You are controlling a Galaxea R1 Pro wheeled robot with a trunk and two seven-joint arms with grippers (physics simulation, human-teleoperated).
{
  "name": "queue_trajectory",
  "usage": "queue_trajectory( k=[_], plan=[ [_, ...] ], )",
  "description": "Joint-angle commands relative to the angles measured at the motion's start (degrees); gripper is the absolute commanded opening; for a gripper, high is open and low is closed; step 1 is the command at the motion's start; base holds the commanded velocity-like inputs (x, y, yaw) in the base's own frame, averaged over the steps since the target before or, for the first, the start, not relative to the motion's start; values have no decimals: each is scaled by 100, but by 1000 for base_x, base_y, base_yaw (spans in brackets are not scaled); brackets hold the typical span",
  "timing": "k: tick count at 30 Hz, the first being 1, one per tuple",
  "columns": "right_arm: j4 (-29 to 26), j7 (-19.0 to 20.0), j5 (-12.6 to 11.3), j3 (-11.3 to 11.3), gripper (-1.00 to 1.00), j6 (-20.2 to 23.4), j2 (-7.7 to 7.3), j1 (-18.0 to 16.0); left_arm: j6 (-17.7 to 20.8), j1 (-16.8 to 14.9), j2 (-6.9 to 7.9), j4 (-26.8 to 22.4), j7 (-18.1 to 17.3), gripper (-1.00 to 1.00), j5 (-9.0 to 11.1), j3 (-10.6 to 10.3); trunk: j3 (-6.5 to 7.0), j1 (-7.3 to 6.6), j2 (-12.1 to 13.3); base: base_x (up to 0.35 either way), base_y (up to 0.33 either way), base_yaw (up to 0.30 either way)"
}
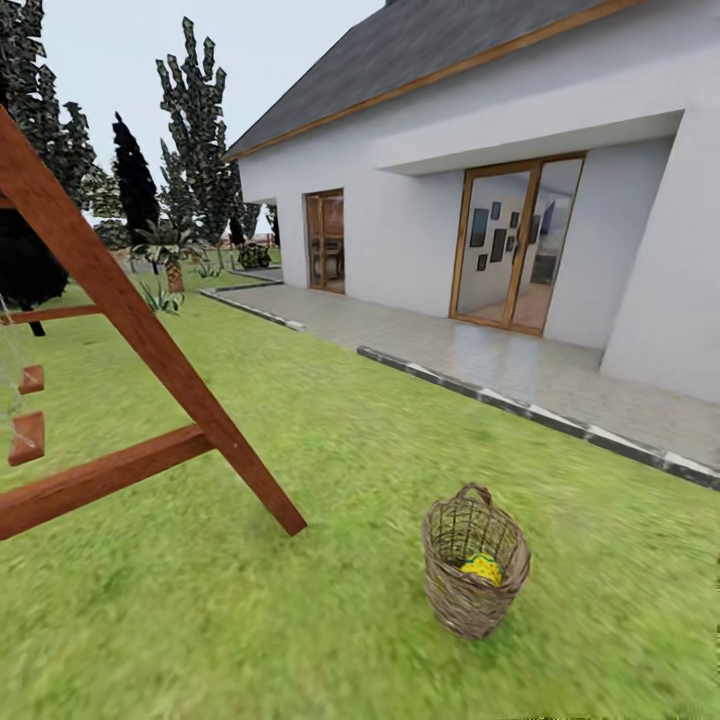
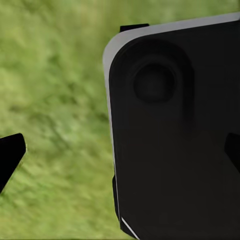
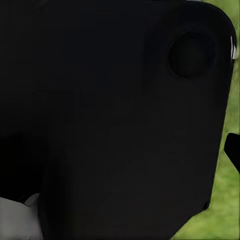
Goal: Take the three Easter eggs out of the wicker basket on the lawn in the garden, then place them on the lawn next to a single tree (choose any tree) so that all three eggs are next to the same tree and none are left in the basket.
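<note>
one wicker basket (image 1: 474, 573) stood upright on the lawn (image 1: 330, 430), low and right of centre in the head view, with one patch of yellow easter eggs (image 1: 482, 569) inside, too small to count. neither wrist view placed a claw relative to it, nor showed whether either claw was open or closed.

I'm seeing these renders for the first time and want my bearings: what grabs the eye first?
The wicker basket stands on the lawn low and right of centre in the head view, with a yellow Easter egg showing inside. A red-brown wooden frame slants across the left side, and a white house with glass doors fills the upper right behind a paved terrace.
</note>
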Motion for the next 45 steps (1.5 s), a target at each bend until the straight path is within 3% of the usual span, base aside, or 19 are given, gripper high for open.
queue_trajectory(
  k=[1,11,29,45],
  plan=[
    [4,1,5,-4,100,-25,0,-2,-19,-2,0,4,22,100,-10,-38,-2,1,-2,93,310,-268],
    [-1,1,5,-4,100,-23,0,-2,-19,-2,0,4,22,100,-10,-38,24,1,-2,36,279,-268],
    [-5,1,5,5,100,-23,0,-1,-19,-2,0,4,22,100,-7,-38,69,1,-2,1,34,-257],
    [-4,1,-27,-22,100,-17,-8,-2,-19,-2,0,4,22,100,-10,-38,75,1,-2,0,128,-26]
  ],
)
